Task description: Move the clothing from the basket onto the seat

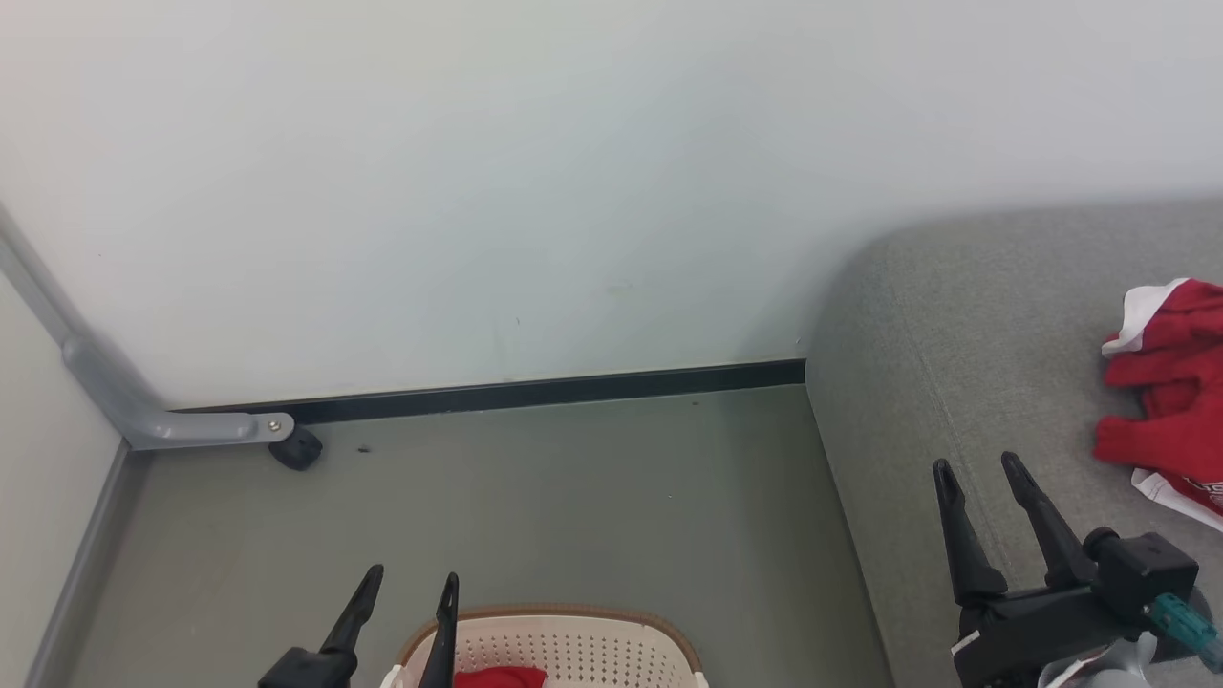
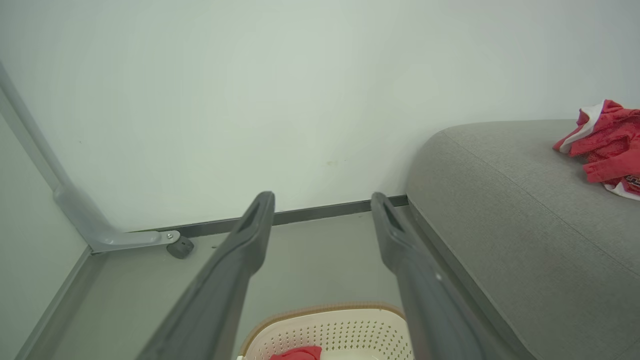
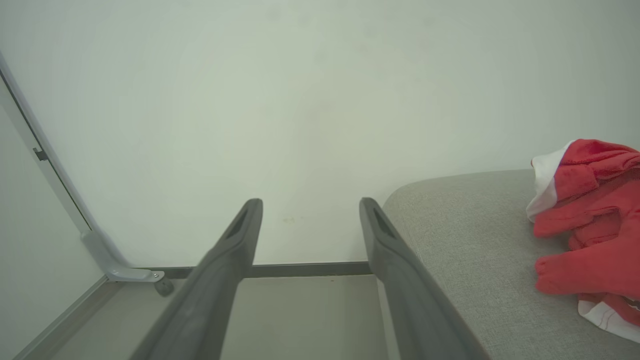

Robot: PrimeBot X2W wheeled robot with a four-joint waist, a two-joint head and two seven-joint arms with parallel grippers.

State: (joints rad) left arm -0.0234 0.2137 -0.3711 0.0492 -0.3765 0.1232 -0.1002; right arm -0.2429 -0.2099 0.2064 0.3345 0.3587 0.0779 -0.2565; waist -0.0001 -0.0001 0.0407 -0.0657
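A cream basket (image 1: 573, 642) with a brown rim stands on the floor at the bottom of the head view, and a red piece of clothing (image 1: 502, 677) lies inside it. My left gripper (image 1: 413, 576) hangs open just above the basket's left rim, empty. On the grey seat (image 1: 955, 382) at the right lies a heap of red and white clothing (image 1: 1168, 401). My right gripper (image 1: 976, 468) is open over the seat's front left part, left of that heap, holding nothing. The left wrist view shows the basket (image 2: 340, 330), the seat (image 2: 525, 220) and the heap (image 2: 607, 145).
A pale wall (image 1: 573, 172) with a dark skirting strip (image 1: 535, 390) closes the back. A grey metal leg with a black caster (image 1: 294, 447) stands at the left corner. Grey floor (image 1: 573, 497) lies between basket, wall and seat.
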